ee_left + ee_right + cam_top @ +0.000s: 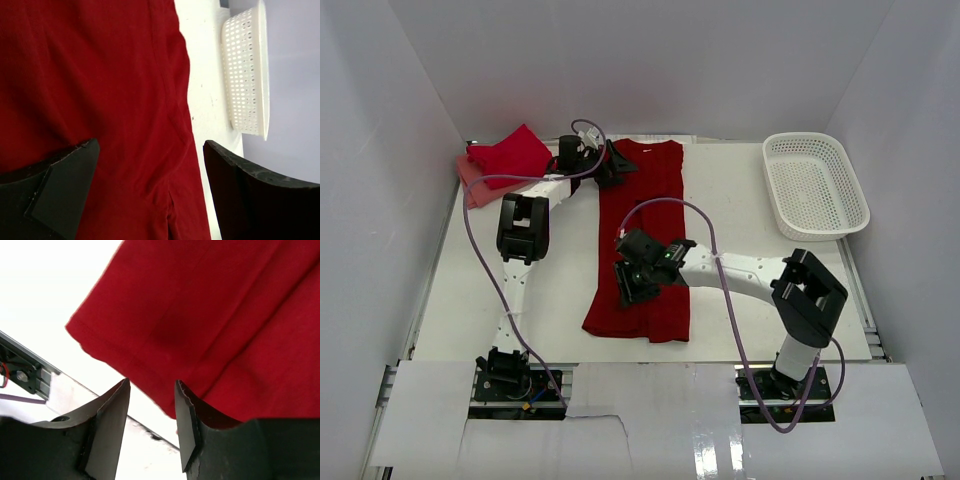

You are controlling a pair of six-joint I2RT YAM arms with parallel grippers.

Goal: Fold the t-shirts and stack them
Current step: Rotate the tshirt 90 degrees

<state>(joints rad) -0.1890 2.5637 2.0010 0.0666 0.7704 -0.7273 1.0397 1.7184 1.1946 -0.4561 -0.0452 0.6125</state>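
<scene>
1. A deep red t-shirt [645,180] lies flat down the middle of the white counter [450,300]. It is folded into a long narrow strip, collar at the far end and hem toward the arm bases.
2. The left pincer [610,165] hangs at the far left edge of this shirt, near the collar. In the left wrist view its fingers are spread wide over the red cloth [100,75] - nothing is pinched between them.
3. The right pincer [630,280] sits above the strip's near left part. From the right wrist view its 2 fingers [112,420] stand partly apart, with a bare gap between them. The shirt's hem corner [165,335] lies just beyond the tips, not gripped.
4. At the far left corner, well apart from the flat shirt, a folded red t-shirt [512,155] rests on a salmon-pink t-shirt [475,188] - the pink one shows along the stack's left and near edges.
5. A white lattice basket [815,185] stands at the far right of the counter, and it also shows past the cloth in the left wrist view [245,75].
6. A purple cable [695,215] arcs over the flat shirt from the right arm.
</scene>
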